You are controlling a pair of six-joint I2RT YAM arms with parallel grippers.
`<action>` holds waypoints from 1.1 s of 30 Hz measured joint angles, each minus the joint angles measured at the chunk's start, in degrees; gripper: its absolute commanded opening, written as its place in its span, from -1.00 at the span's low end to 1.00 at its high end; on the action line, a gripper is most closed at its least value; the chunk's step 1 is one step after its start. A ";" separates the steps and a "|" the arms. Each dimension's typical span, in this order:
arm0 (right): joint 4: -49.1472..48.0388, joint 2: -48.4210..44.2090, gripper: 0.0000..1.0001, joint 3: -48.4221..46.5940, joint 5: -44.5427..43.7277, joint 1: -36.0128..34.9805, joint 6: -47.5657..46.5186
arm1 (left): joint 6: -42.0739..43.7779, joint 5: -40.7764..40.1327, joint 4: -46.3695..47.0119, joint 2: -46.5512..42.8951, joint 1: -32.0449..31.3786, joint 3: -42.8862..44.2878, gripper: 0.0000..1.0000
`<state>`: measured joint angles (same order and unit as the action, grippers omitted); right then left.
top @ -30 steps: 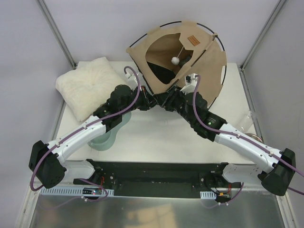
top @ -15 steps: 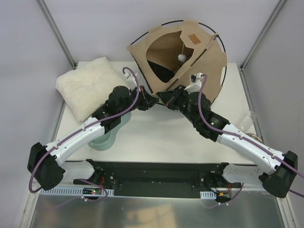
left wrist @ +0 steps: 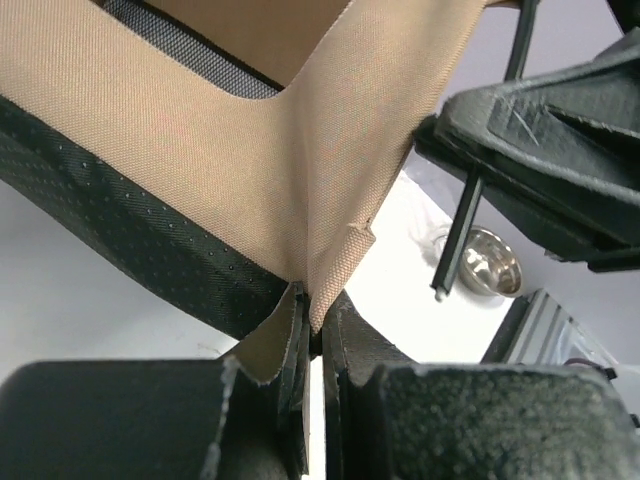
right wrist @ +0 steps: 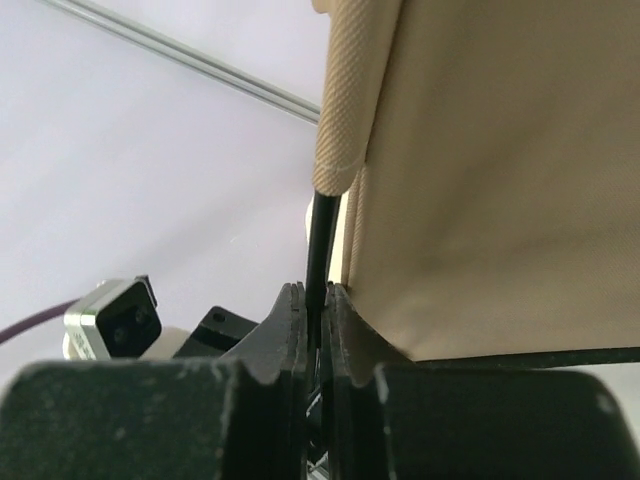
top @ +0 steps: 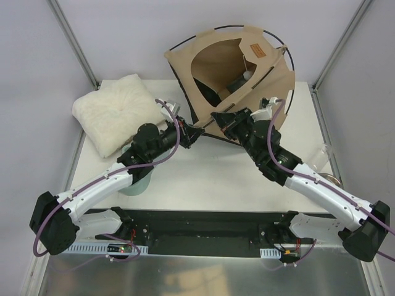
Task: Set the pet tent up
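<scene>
The pet tent (top: 271, 74) is seen at the far side of the table (top: 203, 176), right of centre, with its opening turned up toward the overhead camera. Its near fabric corner is pinched in the clenched left claw (left wrist: 312, 335). A black pole (right wrist: 320, 240) emerging from its hem is gripped by the right claw (right wrist: 318, 320). A white cushion (top: 114, 111) is laid at far left.

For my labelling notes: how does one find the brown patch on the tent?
At the far edge of the table is the big tan pet tent. Above its opening, toward the right, sits the label patch: the only darker brown rectangle on the tan fabric.
</scene>
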<state>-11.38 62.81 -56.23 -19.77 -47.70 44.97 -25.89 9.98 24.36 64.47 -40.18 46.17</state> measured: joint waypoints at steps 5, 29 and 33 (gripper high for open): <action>-0.39 0.57 -1.00 0.52 -1.55 -0.09 2.93 | 4.85 -0.35 5.16 -1.99 -0.11 -4.09 -1.00; 2.75 5.53 -1.00 -2.75 -8.02 -1.05 15.13 | 16.83 -0.20 9.07 -3.96 -0.26 -7.34 -1.00; 5.62 5.90 -1.00 -4.28 -8.81 -1.11 17.40 | 18.16 0.24 9.09 -3.96 -0.26 -7.34 -1.00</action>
<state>-5.76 68.71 -60.51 -28.58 -48.82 62.37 -7.73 10.22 33.45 60.51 -40.45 38.83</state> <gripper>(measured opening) 0.074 0.048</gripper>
